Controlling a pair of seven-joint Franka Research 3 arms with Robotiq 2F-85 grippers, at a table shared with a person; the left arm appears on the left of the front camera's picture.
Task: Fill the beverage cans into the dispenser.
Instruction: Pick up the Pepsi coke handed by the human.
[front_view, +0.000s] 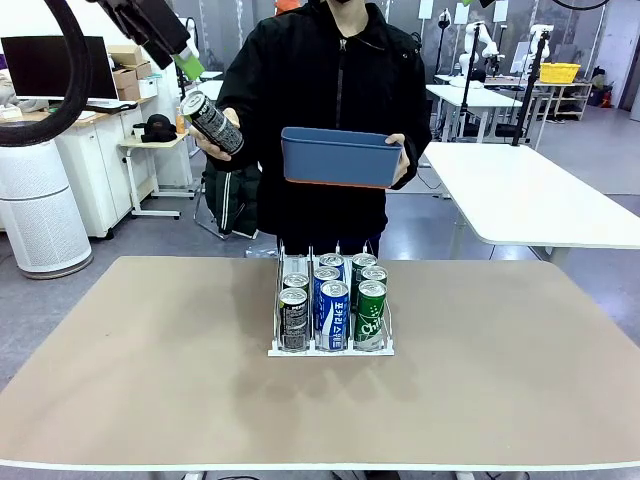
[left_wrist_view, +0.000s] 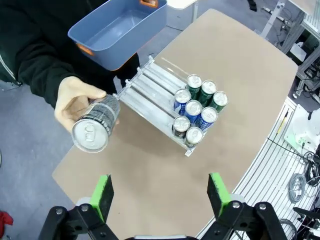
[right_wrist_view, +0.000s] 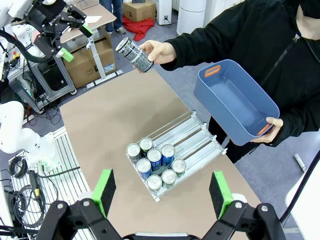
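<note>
The clear dispenser (front_view: 330, 351) stands mid-table, its front rows holding two black, three blue and three green beverage cans (front_view: 333, 305). A person's hand holds one black can (front_view: 212, 123) tilted in the air, left of the dispenser and high above the table. My left gripper (front_view: 185, 62) hovers open just above and left of that can; in the left wrist view the can (left_wrist_view: 95, 125) lies ahead of the open left gripper (left_wrist_view: 160, 195). The open, empty right gripper (right_wrist_view: 162, 192) hangs high to the right of the dispenser (right_wrist_view: 197, 135).
The person's other hand holds an empty blue bin (front_view: 340, 160) above the dispenser's far end. The tan table (front_view: 150, 350) lies bare on both sides. A white table (front_view: 530, 190) stands beyond at the right, a white air purifier (front_view: 40, 215) at the left.
</note>
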